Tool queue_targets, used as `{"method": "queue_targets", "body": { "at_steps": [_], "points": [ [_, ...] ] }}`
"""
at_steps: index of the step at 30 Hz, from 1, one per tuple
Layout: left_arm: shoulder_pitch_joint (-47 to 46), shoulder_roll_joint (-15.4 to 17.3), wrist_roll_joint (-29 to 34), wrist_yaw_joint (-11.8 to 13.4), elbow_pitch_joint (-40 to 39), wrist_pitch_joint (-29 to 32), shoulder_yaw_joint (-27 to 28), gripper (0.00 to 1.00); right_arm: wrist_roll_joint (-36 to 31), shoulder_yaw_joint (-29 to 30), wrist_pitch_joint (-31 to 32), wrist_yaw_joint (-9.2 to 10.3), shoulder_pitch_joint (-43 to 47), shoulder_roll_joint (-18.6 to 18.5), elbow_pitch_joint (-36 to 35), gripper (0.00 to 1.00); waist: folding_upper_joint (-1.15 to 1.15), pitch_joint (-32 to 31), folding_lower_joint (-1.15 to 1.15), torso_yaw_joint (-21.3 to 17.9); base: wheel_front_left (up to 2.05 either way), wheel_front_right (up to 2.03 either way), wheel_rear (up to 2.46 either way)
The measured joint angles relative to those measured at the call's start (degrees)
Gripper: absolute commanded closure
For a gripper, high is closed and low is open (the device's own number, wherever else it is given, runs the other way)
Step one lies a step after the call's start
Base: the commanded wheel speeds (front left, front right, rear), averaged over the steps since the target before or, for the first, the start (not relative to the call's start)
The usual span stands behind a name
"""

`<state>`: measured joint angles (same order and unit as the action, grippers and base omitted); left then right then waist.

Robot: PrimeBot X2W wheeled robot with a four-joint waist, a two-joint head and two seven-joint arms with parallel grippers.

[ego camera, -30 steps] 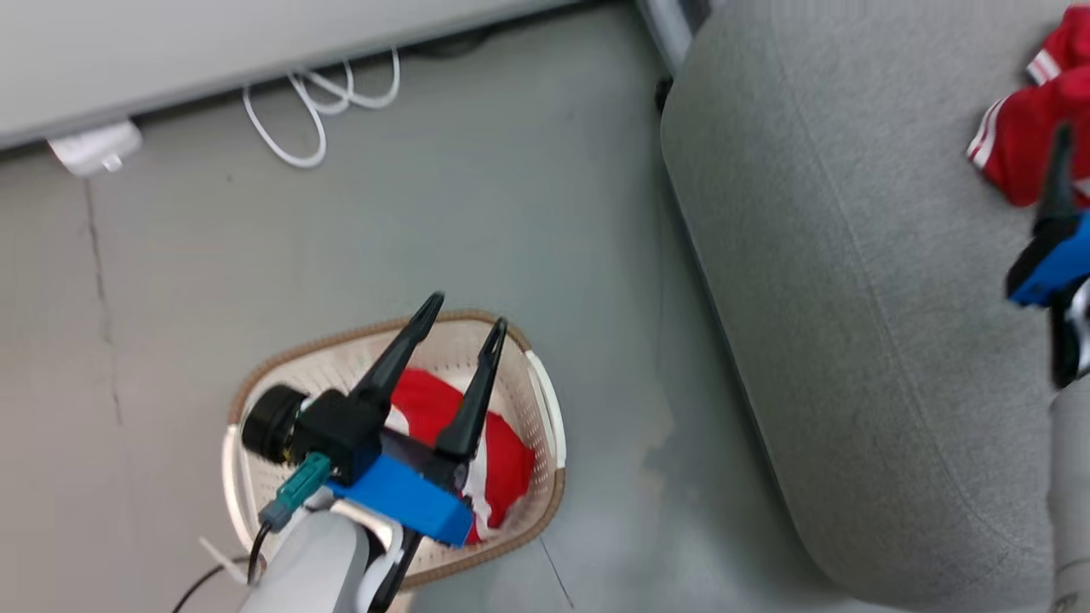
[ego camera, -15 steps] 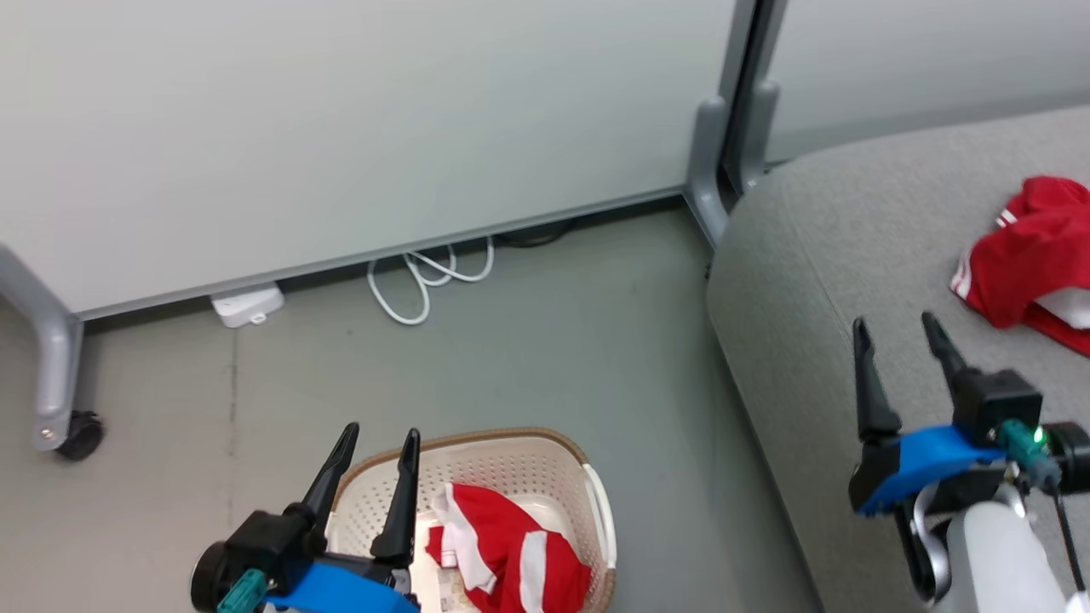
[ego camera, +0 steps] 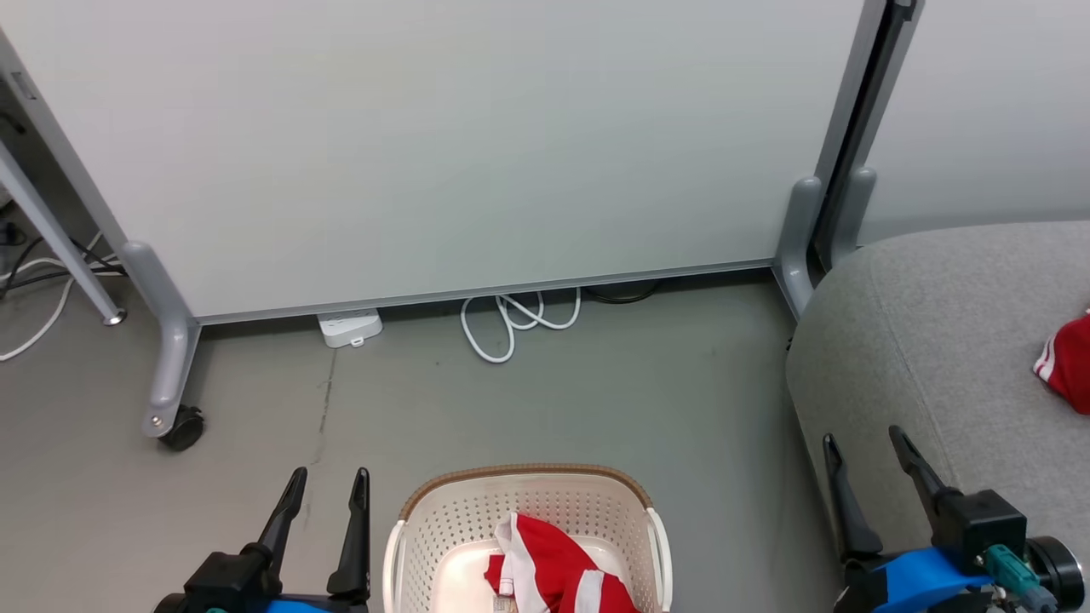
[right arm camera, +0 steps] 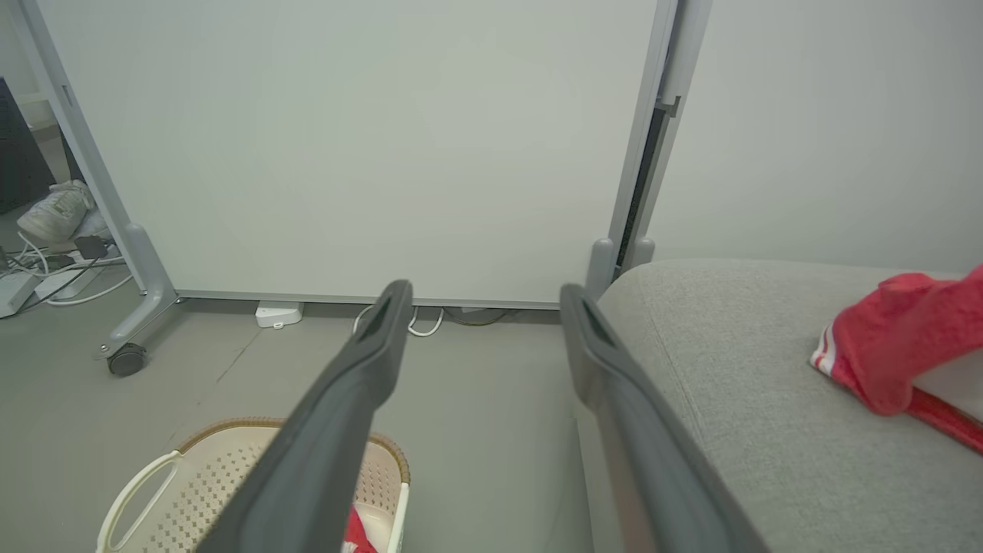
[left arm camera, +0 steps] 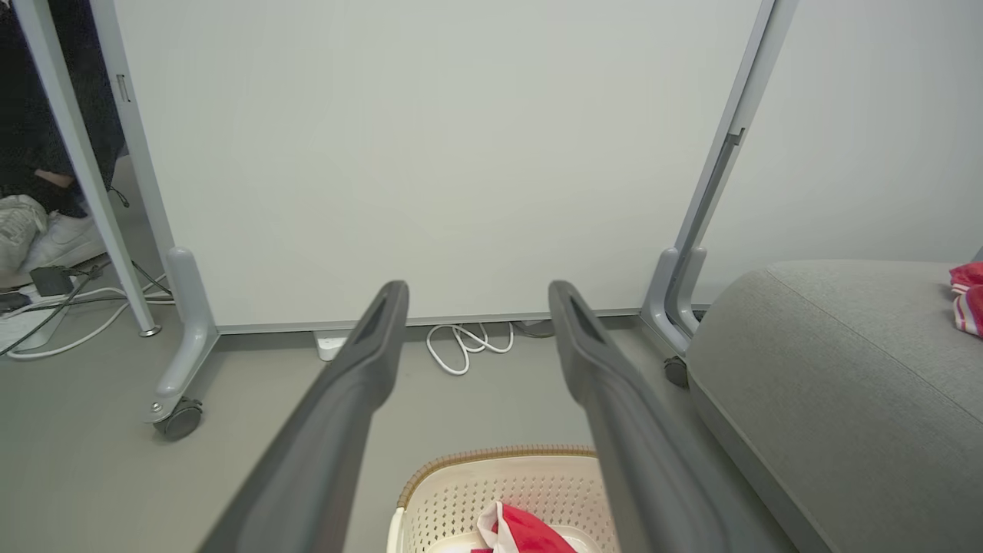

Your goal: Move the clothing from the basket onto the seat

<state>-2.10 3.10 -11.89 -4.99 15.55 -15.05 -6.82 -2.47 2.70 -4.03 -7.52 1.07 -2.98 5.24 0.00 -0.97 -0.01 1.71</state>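
Observation:
A red garment with white stripes (ego camera: 553, 570) lies in the cream basket (ego camera: 443, 528) on the floor, at the bottom centre of the head view. Another piece of red clothing (ego camera: 1069, 362) rests on the grey seat (ego camera: 937, 340) to the right. My left gripper (ego camera: 332, 472) is open and empty, just left of the basket. My right gripper (ego camera: 861, 436) is also open and empty, in front of the seat's rounded near corner. The left wrist view looks past the open left gripper (left arm camera: 478, 288) down at the basket (left arm camera: 461, 484). The right wrist view has the open right gripper (right arm camera: 485, 288) between basket (right arm camera: 192, 476) and seat (right arm camera: 729, 369).
A pale partition panel (ego camera: 477, 145) on grey castor legs (ego camera: 170, 375) stands behind the basket. A white power strip (ego camera: 349, 328) and coiled white cable (ego camera: 511, 323) lie at its foot. Shoes (left arm camera: 38, 230) and more cables (ego camera: 34, 298) sit far left.
The head view has swung up and back, bringing the partition into sight. My left gripper, over the basket a second ago, is now beside it. My right gripper is farther from the garment on the seat.

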Motion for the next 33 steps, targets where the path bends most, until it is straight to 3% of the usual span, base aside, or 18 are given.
{"method": "queue_targets", "body": {
  "at_steps": [10,33],
  "points": [
    [0.35,-0.04,0.85,-0.75,0.26,0.00,1.69,0.00,0.48,-0.86,0.56,0.00,1.94,0.03,-2.14,0.00,0.00,0.03,0.01,1.17,0.00,0.00,0.00],
    [-1.81,-0.15,2.05,-1.71,1.16,-0.01,1.32,0.00,2.13,-0.92,0.41,0.00,-0.12,0.03,-3.07,0.00,0.00,3.98,0.01,-1.27,0.00,0.00,0.00]
  ]
}}
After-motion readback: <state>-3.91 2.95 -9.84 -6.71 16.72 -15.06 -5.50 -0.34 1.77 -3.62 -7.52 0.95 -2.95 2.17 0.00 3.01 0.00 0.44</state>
